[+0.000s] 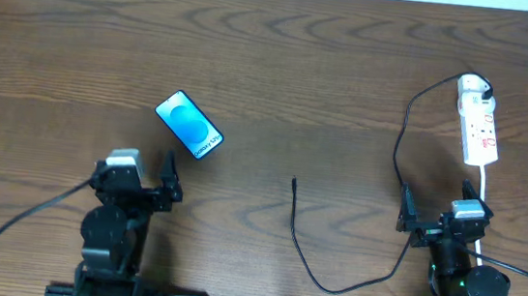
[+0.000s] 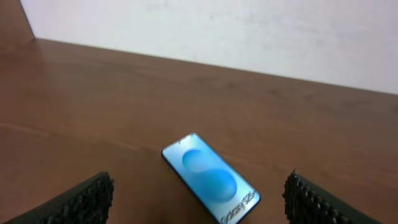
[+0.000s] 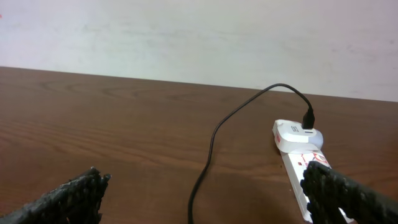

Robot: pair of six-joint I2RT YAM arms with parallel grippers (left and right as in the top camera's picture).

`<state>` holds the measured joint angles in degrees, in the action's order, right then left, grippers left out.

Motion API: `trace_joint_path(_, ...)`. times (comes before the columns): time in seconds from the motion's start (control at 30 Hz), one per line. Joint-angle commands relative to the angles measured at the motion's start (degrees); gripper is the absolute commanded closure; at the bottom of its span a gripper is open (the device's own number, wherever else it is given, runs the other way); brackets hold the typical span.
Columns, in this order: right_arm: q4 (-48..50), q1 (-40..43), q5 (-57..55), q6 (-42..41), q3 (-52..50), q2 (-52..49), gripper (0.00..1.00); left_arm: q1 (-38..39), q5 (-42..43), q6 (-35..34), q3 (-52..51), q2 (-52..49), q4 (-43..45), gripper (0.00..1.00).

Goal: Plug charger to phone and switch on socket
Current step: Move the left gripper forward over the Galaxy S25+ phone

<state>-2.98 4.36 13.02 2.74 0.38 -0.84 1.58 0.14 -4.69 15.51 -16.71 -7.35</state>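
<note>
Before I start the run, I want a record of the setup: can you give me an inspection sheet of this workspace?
Surface: brown wooden table.
Job's things: phone face up, screen lit, left; charger tip loose mid-table, other end in white adapter on socket, right.
Clutter: nothing seen.
Grippers: left gripper open, empty; right gripper open, empty.
Cables: black robot cables by both bases.
Surroundings: pale wall.

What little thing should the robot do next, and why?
Probably move the left gripper toward the phone and pick it up. That gripper is open and empty, and the tip lies on the table between the arms, apart from the phone, so nothing can be plugged in yet.
</note>
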Motion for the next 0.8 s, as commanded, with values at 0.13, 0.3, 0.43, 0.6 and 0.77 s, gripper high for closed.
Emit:
trace_joint_path(0.13,-0.33,-0.17,-0.68,0.52,-0.07,0.52,0.01,-0.28,0.94,-1.22,9.77,-10.25,-0.37,0.13)
trace_joint_path(0.3,-0.33,-0.17,-0.7,0.52,-0.07,0.52,0.01,-0.28,0.98,-3.69,16.04,-16.87,-3.26,0.13)
trace_joint_path(0.43,-0.33,-0.17,-0.68,0.52,-0.07,0.52,0.01,-0.28,1.77,-3.8,23.23,-23.06,-9.6,0.13)
trace_joint_path(0.6,-0.33,-0.17,-0.7,0.52,-0.07,0.52,0.01,-0.28,3.13,-5.4,35.65,-33.11,-19.34,0.13)
trace_joint_path(0.77,-0.33,-0.17,-0.7,0.52,-0.07,0.52,0.01,-0.28,2.54,-9.4,47.98,-43.91,-27.32,0.13)
